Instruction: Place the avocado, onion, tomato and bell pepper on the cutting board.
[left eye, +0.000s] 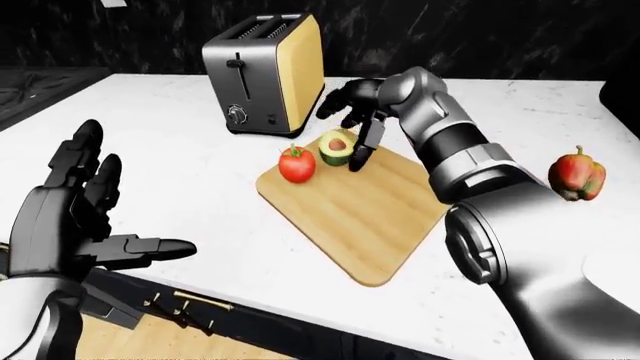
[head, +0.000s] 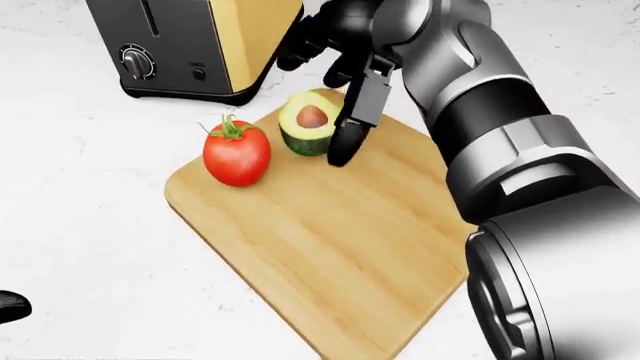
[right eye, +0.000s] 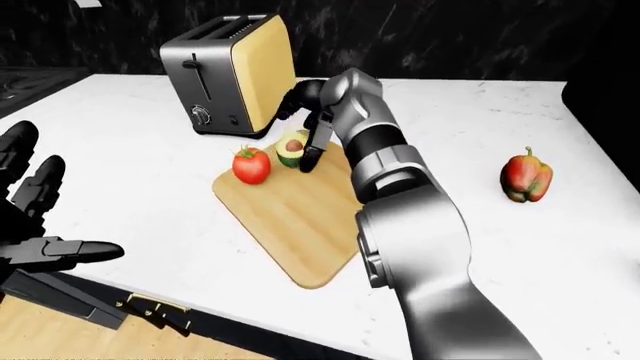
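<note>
1. Avocado (head: 308, 122): half, cut face up, on the cutting board (head: 330, 247) beside the tomato (head: 237, 153).
2. Our right hand (head: 345, 64): fingers (head: 352, 124) apart, one just beside the avocado; withdrawing could nudge it off the edge.
3. Bell pepper (left eye: 576, 173): on the tabletop (left eye: 180, 135), well apart.
4. Our left hand (left eye: 75, 217): spread, empty.
5. Onion: not visible.

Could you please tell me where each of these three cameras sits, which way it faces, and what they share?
Head view: on the head, looking steeply down at the cutting board; the right robot hand and its arm show.
Left-eye view: head-mounted, facing across the counter; the open left robot hand and the right arm show.
Right-eye view: its pair, slightly offset; the bell pepper shows.
All share the tomato, avocado and toaster.
</note>
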